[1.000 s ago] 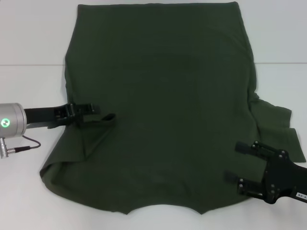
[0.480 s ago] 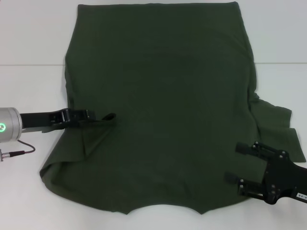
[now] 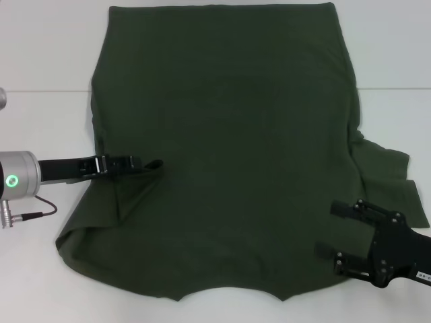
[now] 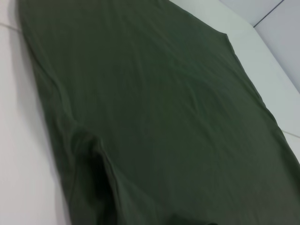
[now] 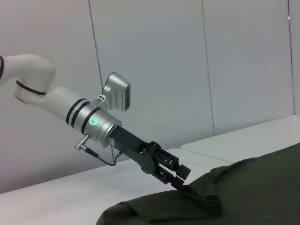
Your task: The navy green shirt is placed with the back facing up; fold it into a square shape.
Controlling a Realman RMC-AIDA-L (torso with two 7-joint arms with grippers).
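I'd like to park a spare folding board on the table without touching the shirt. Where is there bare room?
Bare white table lies off the navy green shirt at the far left and far right corners. The near left edge holds the left claw, pinching the shirt's side. The near right is crowded by the spread sleeve and the open right claw.

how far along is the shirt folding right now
Early. Done: the navy green shirt lies spread on the white table, with no complete fold visible. In hand: the left claw pinches cloth at its own side of the shirt. The right claw, open, hovers over the opposite side. Left: every fold into a square.
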